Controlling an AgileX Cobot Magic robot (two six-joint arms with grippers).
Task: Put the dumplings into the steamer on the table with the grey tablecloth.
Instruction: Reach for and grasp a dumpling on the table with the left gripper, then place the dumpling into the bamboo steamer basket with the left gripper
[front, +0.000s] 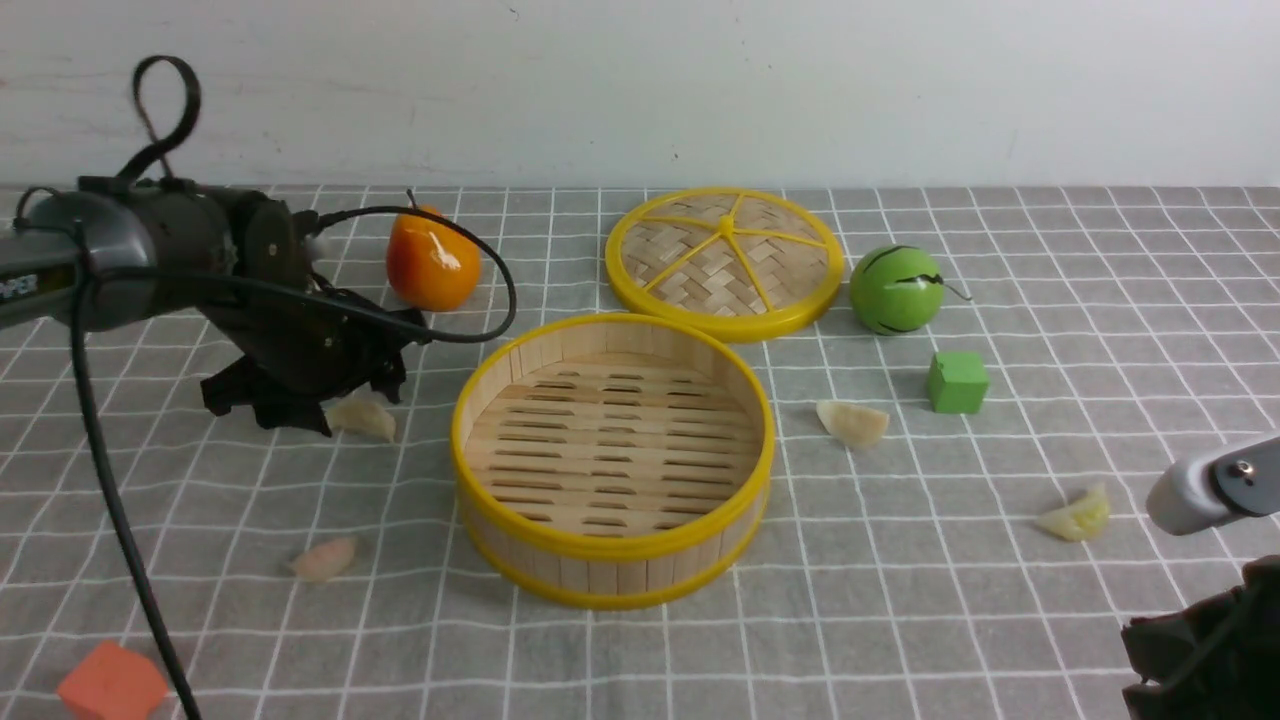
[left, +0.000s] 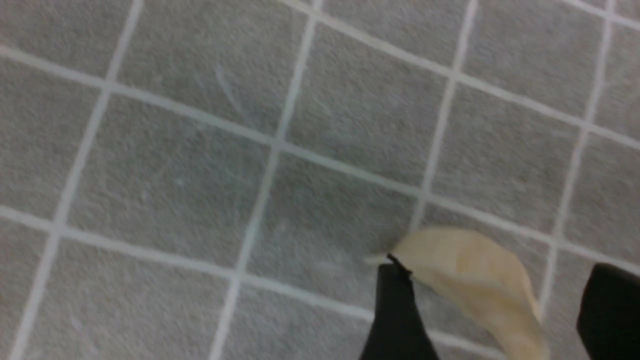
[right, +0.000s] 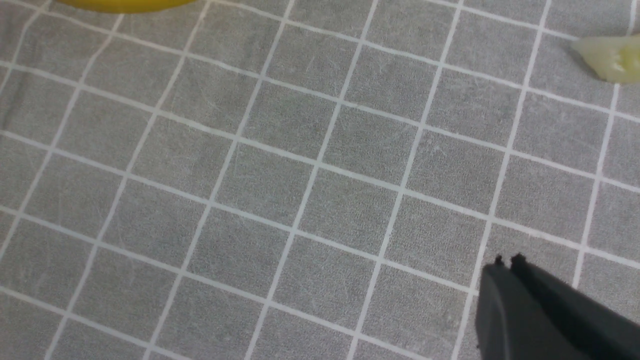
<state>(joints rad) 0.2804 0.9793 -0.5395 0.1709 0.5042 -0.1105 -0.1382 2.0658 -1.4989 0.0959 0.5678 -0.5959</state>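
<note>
Left gripper (left: 497, 272) stands spread around a cream dumpling (front: 362, 415) lying left of the empty steamer (front: 610, 545) — one tip touching it, nothing gripped; right gripper (right: 507, 262) is pinched together, empty. Closing off-centre could squirt the slick dumpling sideways. On the left arm (front: 110, 260) only "PER" reads

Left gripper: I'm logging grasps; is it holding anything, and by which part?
Nothing held: the left gripper has jaws open around the cream dumpling lying on the tablecloth.
</note>
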